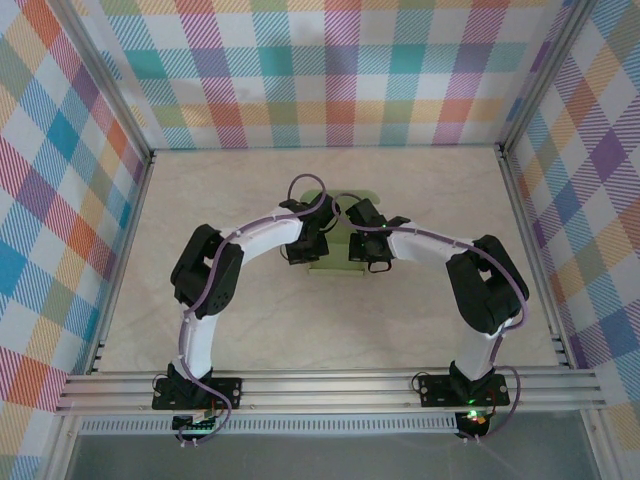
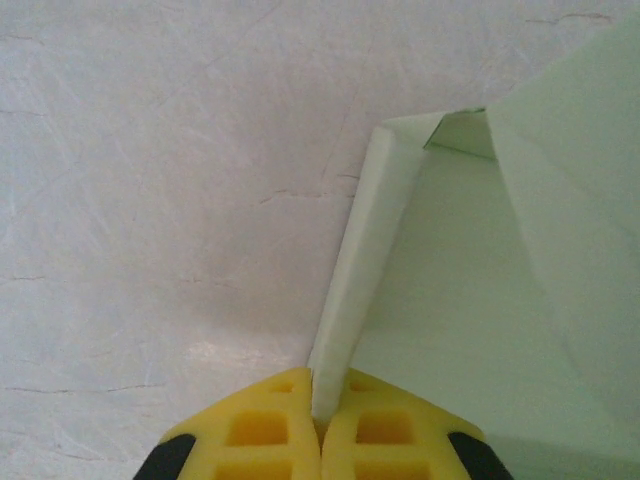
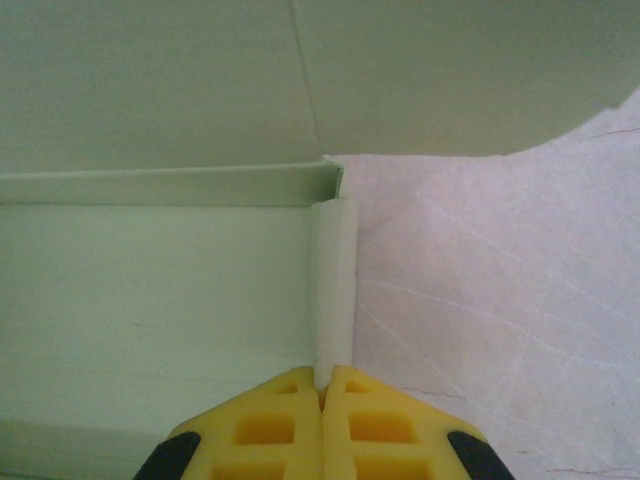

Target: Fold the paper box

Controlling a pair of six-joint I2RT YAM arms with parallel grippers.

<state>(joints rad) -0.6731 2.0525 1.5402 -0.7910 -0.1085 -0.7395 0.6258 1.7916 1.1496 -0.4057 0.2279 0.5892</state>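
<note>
Left wrist view: left fingers (image 2: 265,430) clamp the paper box (image 2: 450,300) wall; right wrist view: right fingers (image 3: 265,430) clamp the opposite wall.

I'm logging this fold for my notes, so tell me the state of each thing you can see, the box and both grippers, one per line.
paper box: partly folded, side flaps raised, not yet closed, resting on the table.
left gripper: shut, pinching the box's left side flap.
right gripper: shut, pinching the box's right side flap.
</note>
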